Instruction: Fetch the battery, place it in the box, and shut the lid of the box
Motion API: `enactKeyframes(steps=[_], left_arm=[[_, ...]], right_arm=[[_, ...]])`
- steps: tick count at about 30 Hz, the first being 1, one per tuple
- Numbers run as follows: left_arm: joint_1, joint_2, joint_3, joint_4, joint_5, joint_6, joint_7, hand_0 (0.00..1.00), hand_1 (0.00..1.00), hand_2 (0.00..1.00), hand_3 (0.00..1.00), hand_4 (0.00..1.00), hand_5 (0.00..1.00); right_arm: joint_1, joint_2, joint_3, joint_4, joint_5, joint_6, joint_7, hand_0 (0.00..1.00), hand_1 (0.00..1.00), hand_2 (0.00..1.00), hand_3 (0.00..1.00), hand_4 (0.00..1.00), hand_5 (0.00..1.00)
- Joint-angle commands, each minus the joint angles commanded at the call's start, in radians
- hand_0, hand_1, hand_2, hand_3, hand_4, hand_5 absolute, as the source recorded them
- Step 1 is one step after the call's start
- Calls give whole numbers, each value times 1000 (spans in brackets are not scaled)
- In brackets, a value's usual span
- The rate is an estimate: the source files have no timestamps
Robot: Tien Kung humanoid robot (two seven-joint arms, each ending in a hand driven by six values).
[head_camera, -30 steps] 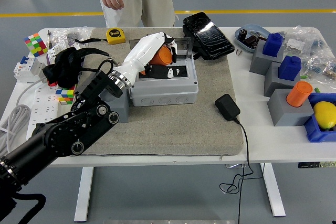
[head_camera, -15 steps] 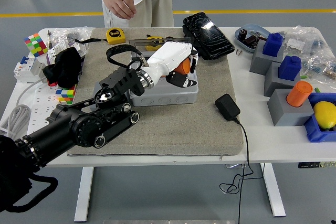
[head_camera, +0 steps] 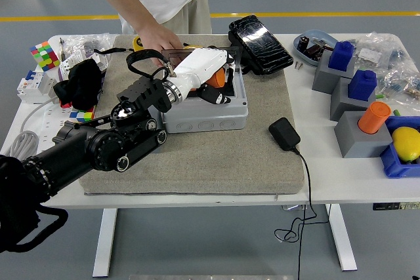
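We saw the left hand (head_camera: 209,78) clamped on the orange battery (head_camera: 216,77) over the open grey box (head_camera: 209,111); a person's hand (head_camera: 156,39) reached beside it. No writing was readable.

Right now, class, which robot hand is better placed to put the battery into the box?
Left. The left robot hand holds the orange battery over the grey box; no right arm shows.
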Motion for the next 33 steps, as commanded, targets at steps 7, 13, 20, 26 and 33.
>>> enactKeyframes(steps=[7, 13, 20, 26, 33], left_arm=[[-10, 0, 15, 23, -25, 8, -15, 233, 340, 300, 444, 998, 194], [-11, 0, 21, 33, -36, 11, -17, 378, 545, 459, 580, 998, 201], [-12, 0, 22, 42, -37, 12, -18, 503, 594, 505, 675, 998, 225], [-2, 0, 0, 25, -29, 10, -19, 502, 595, 507, 680, 998, 229], [31, 0, -70, -41, -3, 12, -31, 502, 596, 515, 679, 998, 239]], right_arm=[[5, -1, -12, 1, 1, 0, -1, 582, 608, 592, 544, 924, 485], [7, -3, -9, 2, -6, -1, -1, 583, 607, 591, 543, 922, 484], [4, -2, -13, 1, -3, 0, -1, 583, 608, 590, 544, 919, 481], [5, -1, -4, 2, -7, -1, 0, 583, 608, 590, 544, 918, 480], [2, -1, 5, 2, -10, 0, -1, 583, 608, 590, 544, 918, 479]])
